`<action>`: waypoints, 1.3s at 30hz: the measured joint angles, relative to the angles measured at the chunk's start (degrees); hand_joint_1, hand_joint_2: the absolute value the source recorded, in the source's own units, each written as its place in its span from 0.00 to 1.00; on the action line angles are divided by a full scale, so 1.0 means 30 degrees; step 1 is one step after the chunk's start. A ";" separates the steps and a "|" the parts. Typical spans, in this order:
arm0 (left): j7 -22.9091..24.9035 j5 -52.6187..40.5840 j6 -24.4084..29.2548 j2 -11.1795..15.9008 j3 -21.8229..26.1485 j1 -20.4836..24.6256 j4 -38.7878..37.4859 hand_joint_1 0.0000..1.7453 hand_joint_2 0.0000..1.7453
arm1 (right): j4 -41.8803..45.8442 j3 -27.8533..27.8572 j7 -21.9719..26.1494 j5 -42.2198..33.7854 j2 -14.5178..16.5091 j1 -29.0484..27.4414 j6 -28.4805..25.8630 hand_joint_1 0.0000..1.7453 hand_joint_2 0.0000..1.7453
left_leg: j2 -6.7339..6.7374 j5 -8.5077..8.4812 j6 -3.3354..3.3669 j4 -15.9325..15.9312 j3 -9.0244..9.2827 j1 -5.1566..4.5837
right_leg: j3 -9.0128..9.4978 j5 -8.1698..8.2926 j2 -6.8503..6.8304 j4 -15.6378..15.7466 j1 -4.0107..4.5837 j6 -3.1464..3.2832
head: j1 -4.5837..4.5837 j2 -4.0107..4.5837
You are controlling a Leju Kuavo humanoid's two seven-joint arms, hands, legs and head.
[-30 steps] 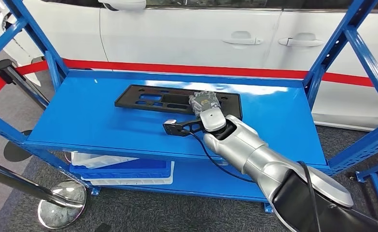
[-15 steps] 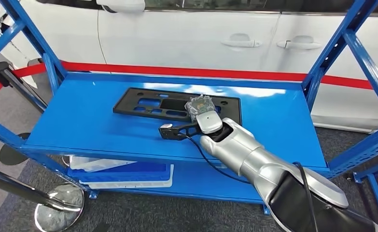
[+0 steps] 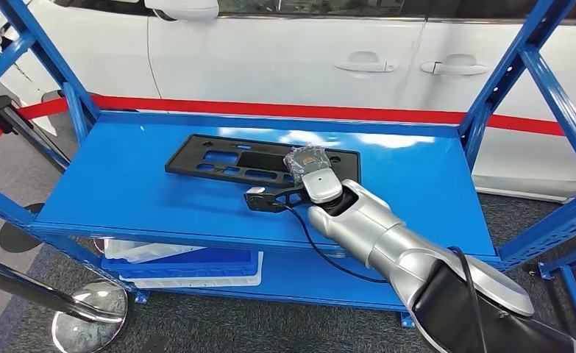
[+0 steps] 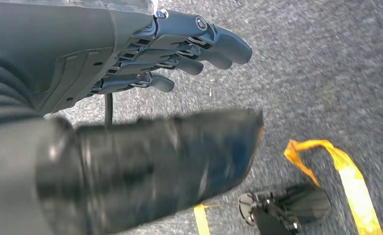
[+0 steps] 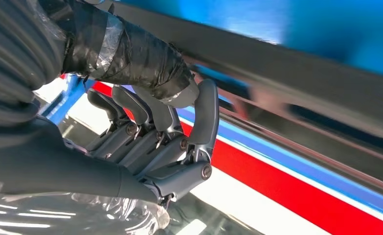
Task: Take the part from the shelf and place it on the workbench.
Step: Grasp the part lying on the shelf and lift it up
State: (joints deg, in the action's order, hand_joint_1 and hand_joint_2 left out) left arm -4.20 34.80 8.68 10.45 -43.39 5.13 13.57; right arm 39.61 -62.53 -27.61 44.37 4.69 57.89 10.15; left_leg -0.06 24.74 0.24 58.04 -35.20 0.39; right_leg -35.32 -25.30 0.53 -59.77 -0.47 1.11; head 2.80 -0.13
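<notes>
While the left hand [image 4: 179, 46] hangs over grey carpet with fingers straight and empty, the right hand [image 3: 308, 163] reaches onto the blue shelf [image 3: 123, 184], fingers curled over the far edge of the black part [image 3: 226, 163]. That part lies flat mid-shelf; beyond the shelf stands a white car [image 3: 285, 59].
</notes>
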 joint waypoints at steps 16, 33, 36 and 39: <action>-0.1231 0.0619 0.0600 0.0025 0.0004 0.0008 0.0000 0.00 1.00 | 0.1023 0.0007 -0.0198 0.0041 -0.0271 -0.0024 -0.0578 1.00 1.00 | -0.0019 -0.0167 0.0194 -0.0317 0.0071 0.0020 | 0.0076 -0.0079 0.0050 0.0109 -0.0033 -0.0247 | 0.0159 0.0000; -0.1259 0.0905 0.2213 -0.0351 0.0029 -0.0046 -0.0004 0.00 1.00 | 0.7527 0.1062 -0.0911 0.3945 -0.1807 -0.0146 -0.5115 1.00 1.00 | -0.0024 0.0834 -0.0169 0.1139 -0.0490 0.0044 | -0.0248 0.0232 -0.0023 -0.0063 -0.0119 0.0224 | 0.0217 0.0000; -0.0958 0.0920 0.2621 -0.0435 0.0029 -0.0031 -0.0007 0.00 1.00 | 0.8759 0.1179 -0.0905 0.5453 -0.1887 -0.0189 -0.5386 1.00 1.00 | -0.0013 0.2648 -0.0388 0.4287 -0.1704 0.0139 | -0.0388 0.0347 -0.0061 -0.0053 -0.0084 0.0382 | 0.0304 0.0000; -0.0831 0.0965 0.2860 -0.0530 0.0029 -0.0036 -0.0006 0.00 1.00 | 0.9886 0.1275 -0.0856 0.6789 -0.1927 -0.0355 -0.5539 1.00 1.00 | -0.0012 0.2259 -0.0337 0.4241 -0.1295 0.0142 | -0.0562 0.0417 -0.0061 -0.0105 0.0010 0.0413 | 0.0304 0.0000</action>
State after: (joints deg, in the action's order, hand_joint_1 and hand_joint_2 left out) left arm -6.69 37.69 17.26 8.86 -43.30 5.02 13.56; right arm 69.27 -58.71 -30.17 64.74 -1.09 56.82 -6.47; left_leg -0.10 31.52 -0.77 70.76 -39.09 0.81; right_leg -37.00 -24.05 0.35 -60.08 -0.44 2.35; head 3.72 -0.13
